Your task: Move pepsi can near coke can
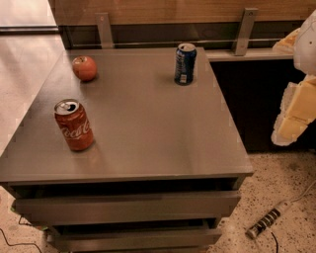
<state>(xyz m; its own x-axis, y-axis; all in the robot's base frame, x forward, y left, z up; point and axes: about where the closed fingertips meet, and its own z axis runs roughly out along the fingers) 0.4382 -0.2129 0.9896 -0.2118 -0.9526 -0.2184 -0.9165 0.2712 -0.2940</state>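
Your gripper sat at the far right edge of the view, off the side of the drawer unit and above the floor. It was cut off by the frame and showed only as pale, yellowish blocky shapes, so you could not tell whether it was open, closed or holding anything. The upper drawer stood slightly pulled out under the top, and the dark gap above its front hid whatever lay inside. The lower drawer was cropped by the bottom edge. Both cans stood upright, but their silver tops gave no sign of whether they held liquid. The pepsi can, dark blue with a small white label patch, stood near the back right of the top, well apart from the coke can. That red cylinder with white script stood near the front left. A round red apple rested near the back left, between neither can. The top was a smooth, flat grey slab with a dull sheen. Behind it ran a wood-grained panel with two metal brackets. On the speckled floor at lower right lay a power strip with its cord trailing off.
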